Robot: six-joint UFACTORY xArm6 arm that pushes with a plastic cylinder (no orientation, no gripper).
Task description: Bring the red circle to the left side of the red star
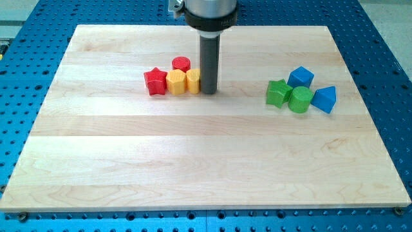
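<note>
Red circle [181,64] upright, behind yellow blocks [176,82]

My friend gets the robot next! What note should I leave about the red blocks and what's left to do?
My tip touches the board at the right end of the left cluster, beside the yellow blocks.
Small red circle block sits behind the yellow hexagon block, up and right of the red star block.
Second yellow block is next to the tip.
Done: nothing visible yet.
Left: push the circle around to the star's left side.
</note>
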